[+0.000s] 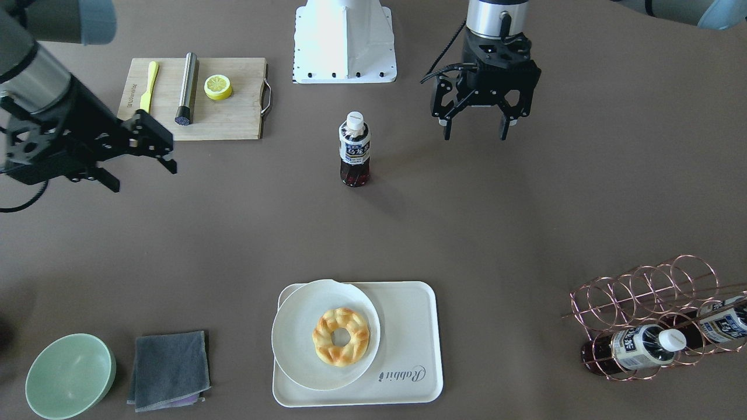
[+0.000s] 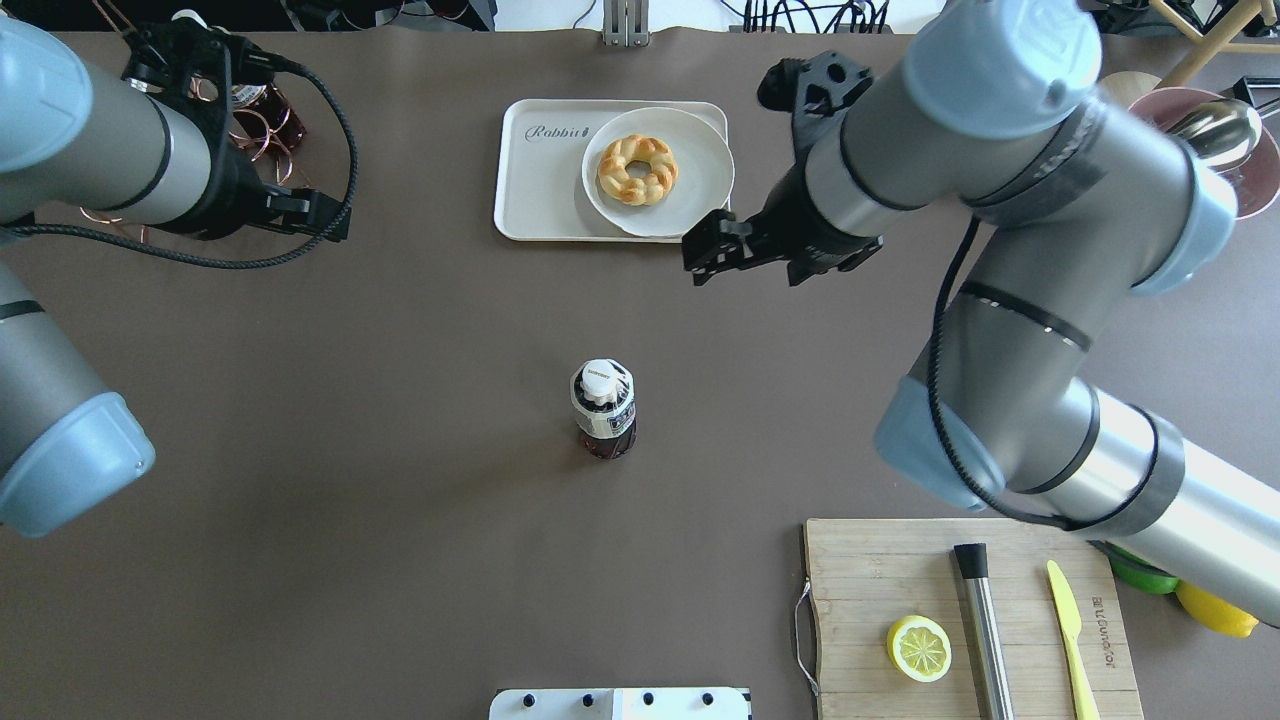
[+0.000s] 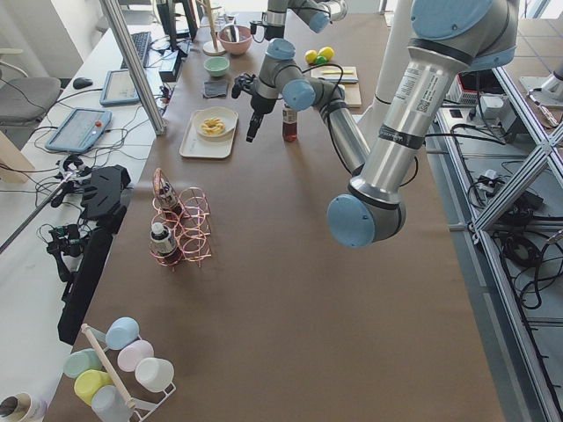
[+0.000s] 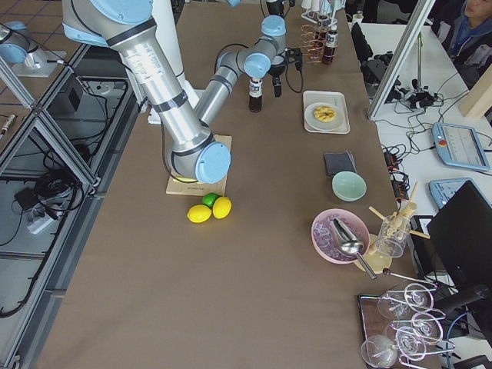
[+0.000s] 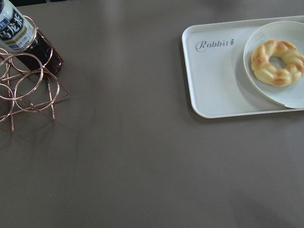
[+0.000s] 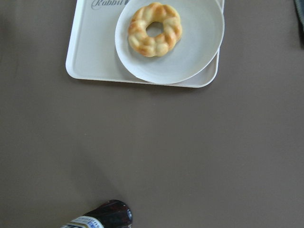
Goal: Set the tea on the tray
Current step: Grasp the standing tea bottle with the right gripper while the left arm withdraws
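Observation:
One tea bottle (image 1: 355, 151) stands upright alone at mid-table; it also shows in the overhead view (image 2: 603, 405) and at the bottom edge of the right wrist view (image 6: 102, 216). The cream tray (image 1: 408, 326) with "Rabbit" lettering lies at the table's far side (image 2: 540, 170). My left gripper (image 1: 475, 131) hangs open and empty, raised above the table and apart from the bottle. My right gripper (image 1: 143, 175) is open and empty, raised on the bottle's other side. Two more tea bottles (image 1: 642, 344) lie in a copper wire rack (image 1: 653, 291).
A round white plate (image 1: 303, 338) with a doughnut (image 1: 341, 337) covers about half the tray. A wooden cutting board (image 1: 233, 111) holds a yellow knife, a steel cylinder and a lemon half. A green bowl (image 1: 70, 376) and a grey cloth (image 1: 169, 368) lie beside the tray.

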Controlling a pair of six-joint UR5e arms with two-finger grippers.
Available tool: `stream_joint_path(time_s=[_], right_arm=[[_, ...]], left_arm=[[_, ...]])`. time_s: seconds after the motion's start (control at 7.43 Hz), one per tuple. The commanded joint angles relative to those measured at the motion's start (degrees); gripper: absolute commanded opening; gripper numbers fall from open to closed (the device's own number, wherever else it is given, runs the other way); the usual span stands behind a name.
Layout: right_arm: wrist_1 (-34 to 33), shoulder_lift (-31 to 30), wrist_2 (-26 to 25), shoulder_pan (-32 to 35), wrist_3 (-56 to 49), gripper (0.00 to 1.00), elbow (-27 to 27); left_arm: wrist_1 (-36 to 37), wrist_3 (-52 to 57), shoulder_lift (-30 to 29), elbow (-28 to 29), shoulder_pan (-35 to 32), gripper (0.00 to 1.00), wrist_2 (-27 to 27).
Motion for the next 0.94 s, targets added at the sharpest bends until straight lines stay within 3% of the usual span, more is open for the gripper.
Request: stream_joint_path(time_s=[0.0, 0.13, 0.27, 0.54, 0.81], right_arm=[[-5.47, 8.09, -10.94, -12.6, 7.79, 1.0, -0.84], [-10.39, 12.22, -12.87, -14.89, 7.87, 1.0, -2.33], [-10.96, 13.22, -15.42, -16.39, 8.92, 1.0, -3.21], [-10.7, 14.1, -16.23, -16.41, 9.63, 0.98, -5.59], [-10.61, 14.02, -17.55, -16.32, 9.63, 0.89, -6.99]], left_arm=[[-13.43, 12.43, 8.21, 6.93, -10.94, 0.96, -9.44], [-16.95, 17.87, 11.2, 8.96, -14.46, 0.96, -13.3], [-19.69, 18.53, 12.27, 10.37, -15.54, 0.96, -14.56], [-23.21, 18.45, 14.29, 11.09, -15.55, 0.96, -14.57], [-26.38, 18.1, 16.32, 11.17, -15.47, 0.96, -14.66]])
